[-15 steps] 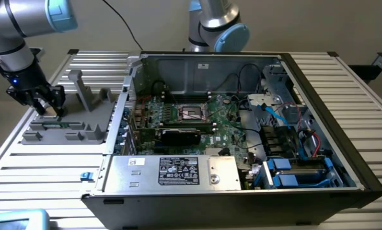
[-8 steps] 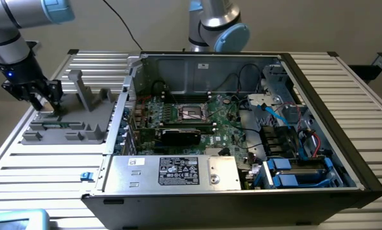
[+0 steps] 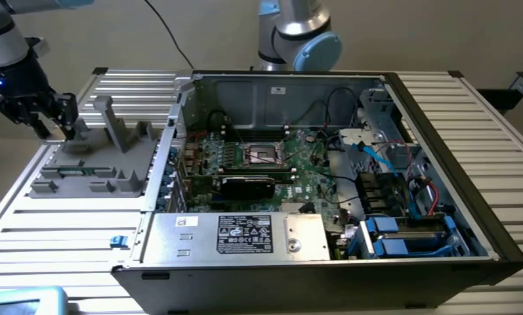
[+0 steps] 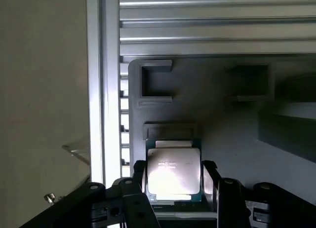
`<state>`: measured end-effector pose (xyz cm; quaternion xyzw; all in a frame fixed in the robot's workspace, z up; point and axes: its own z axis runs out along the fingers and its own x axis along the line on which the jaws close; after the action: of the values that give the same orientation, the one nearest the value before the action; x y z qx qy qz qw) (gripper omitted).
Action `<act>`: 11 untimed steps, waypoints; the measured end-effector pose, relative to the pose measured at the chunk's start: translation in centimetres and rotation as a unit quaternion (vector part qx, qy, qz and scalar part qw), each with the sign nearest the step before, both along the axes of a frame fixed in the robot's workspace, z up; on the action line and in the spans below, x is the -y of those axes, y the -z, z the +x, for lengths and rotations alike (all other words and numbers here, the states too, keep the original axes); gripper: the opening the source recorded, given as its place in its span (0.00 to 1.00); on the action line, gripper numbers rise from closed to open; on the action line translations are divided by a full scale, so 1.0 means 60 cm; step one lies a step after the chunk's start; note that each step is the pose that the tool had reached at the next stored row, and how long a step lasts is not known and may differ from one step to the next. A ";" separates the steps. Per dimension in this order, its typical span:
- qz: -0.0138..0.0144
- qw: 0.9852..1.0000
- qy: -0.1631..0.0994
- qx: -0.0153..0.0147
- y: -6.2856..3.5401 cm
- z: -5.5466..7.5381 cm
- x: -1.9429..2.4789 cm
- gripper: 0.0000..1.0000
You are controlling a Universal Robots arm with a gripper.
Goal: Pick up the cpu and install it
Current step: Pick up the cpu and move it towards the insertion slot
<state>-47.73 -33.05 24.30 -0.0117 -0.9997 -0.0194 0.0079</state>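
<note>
I'm holding the fingers (image 4: 210, 176) partway open, straddling the small square silver-topped cpu (image 4: 173, 171) so they're squared up on its edges. It's lifted off the grey plastic holder tray (image 3: 86, 174), and it's clamped between my fingers.

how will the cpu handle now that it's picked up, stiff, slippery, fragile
Probably stiff: the cpu is a flat square with a metal lid. That shiny lid looks smooth, so likely slippery. Thin and flat, it shouldn't roll or tip.
</note>
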 end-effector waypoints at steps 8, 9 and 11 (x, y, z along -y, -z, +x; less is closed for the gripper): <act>0.000 1.000 0.000 0.000 -0.060 0.001 0.0000 0.55; 0.000 1.000 0.000 0.000 -0.068 0.002 0.0000 0.55; 0.000 1.000 0.000 0.000 -0.083 0.004 0.0001 0.55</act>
<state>-47.51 -33.06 29.30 -0.0117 -0.9997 -0.0189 0.0079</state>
